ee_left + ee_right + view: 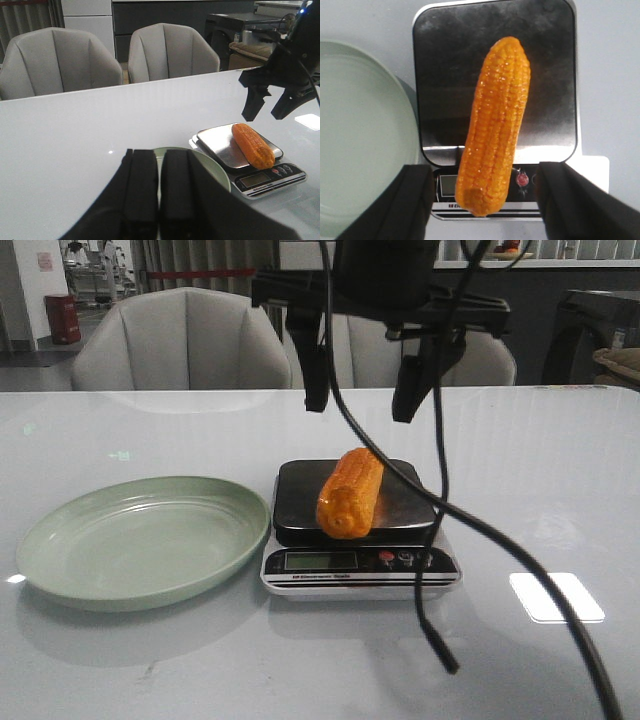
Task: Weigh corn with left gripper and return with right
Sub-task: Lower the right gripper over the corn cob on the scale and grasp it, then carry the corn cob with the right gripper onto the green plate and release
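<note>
The orange-yellow corn (350, 493) lies on the steel pan of a small kitchen scale (300, 490) at mid-table, its near end overhanging the display. My right gripper (360, 410) hangs open a little above the cob, one finger on each side, touching nothing. The right wrist view looks straight down on the corn (495, 125), with the right gripper (482, 175) straddling its near end. My left gripper (159, 155) is shut and empty, held level short of the green plate (216, 172) left of the scale. From there the corn (252, 145) and right gripper (263, 116) show.
The pale green plate (140, 540) sits left of the scale, almost touching it. A black cable (480, 530) droops from the right arm across the scale's right side to the table. Grey chairs (180, 340) stand behind the far table edge.
</note>
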You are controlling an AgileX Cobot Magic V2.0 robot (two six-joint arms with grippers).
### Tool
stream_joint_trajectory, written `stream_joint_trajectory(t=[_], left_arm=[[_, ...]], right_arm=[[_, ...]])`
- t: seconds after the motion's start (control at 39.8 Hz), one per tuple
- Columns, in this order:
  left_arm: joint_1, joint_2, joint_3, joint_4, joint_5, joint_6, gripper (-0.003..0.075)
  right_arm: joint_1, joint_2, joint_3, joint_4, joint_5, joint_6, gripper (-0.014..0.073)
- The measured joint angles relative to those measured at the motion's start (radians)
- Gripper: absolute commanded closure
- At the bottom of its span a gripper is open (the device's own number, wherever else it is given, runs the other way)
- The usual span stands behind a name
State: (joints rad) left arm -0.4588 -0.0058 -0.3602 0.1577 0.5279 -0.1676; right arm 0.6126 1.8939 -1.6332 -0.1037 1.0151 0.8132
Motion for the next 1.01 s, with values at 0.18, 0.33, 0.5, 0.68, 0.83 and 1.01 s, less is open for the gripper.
stream_joint_trajectory(t=[0.18, 0.33, 0.5, 0.68, 0.83, 1.01], left_arm=[[0.0, 0.0, 0.0, 0.0, 0.0, 0.0, 0.0598], [0.0, 0.0, 0.0, 0.0, 0.0, 0.0, 0.0598], [0.0, 0.0, 0.0, 0.0, 0.0, 0.0, 0.0598], [0.0, 0.0, 0.0, 0.0, 0.0, 0.0, 0.0598], [0.0, 0.0, 0.0, 0.0, 0.0, 0.0, 0.0598], [0.0, 0.0, 0.0, 0.0, 0.0, 0.0, 0.0598]], right_arm=[[0.008, 0.065, -0.008, 0.0, 0.01, 0.043, 0.0065], [0.008, 0.119, -0.008, 0.0, 0.013, 0.054, 0.0066], [0.008, 0.17, -0.012, 0.007, 0.011, 0.056, 0.022], [0.008, 0.175, -0.025, 0.009, 0.005, 0.059, 0.0332], [0.025, 0.175, -0.098, 0.009, 0.005, 0.051, 0.0332], [0.083, 0.177, -0.188, 0.009, -0.016, 0.035, 0.0332]])
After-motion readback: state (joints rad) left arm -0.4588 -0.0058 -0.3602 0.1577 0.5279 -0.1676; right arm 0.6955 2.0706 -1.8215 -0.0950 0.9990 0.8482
